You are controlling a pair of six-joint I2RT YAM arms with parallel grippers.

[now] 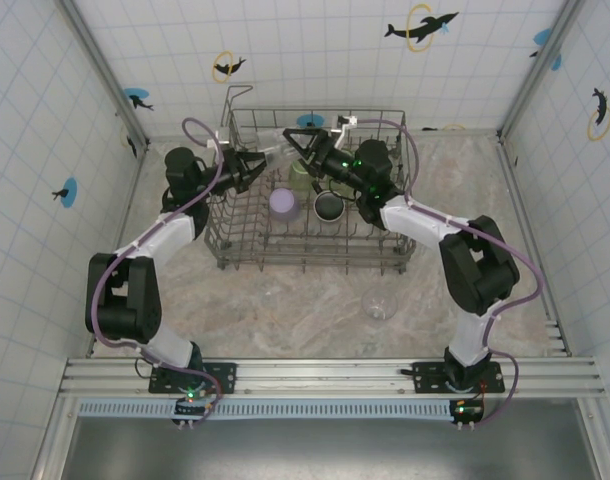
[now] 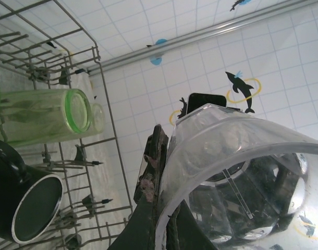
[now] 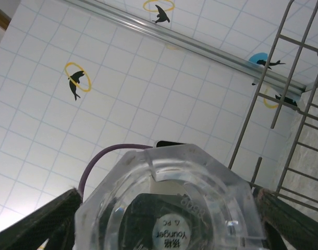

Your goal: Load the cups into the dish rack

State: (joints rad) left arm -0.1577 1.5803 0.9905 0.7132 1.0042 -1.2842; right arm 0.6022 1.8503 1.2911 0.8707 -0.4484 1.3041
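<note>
Glass (image 2: pixel 237 156), clear, is up in the air over the rack's (image 1: pixel 315 265) far side, just left of its middle, lying roughly on its side between both grippers. L gripper (image 1: pixel 255 165) is pinched shut on the rim wall, w/ one finger (image 2: pixel 153 172) outside. R gripper (image 3: pixel 164 198) has its jaws wide, one either side of the thick base and right up against it; can't tell if it's actually clamping. Looks like a handover, L to R. To do it well, R should prob. seat squarely on the base and squeeze firm before L lets go, as smooth glass will slip from a half grip. L should then open fully and back straight off along the glass axis so it doesn't drag the rim. After that R needs to turn the mouth down and lower it onto free tines. Rack sits at the tabletop's far middle. It holds a lavender tumbler (image 1: pixel 283 203), a black mug (image 1: pixel 330 206) and green tumblers (image 2: pixel 44 112), so pick a gap clear of those. A 2nd glass (image 1: pixel 379 303) waits on the tabletop, near-right of the rack.
</note>
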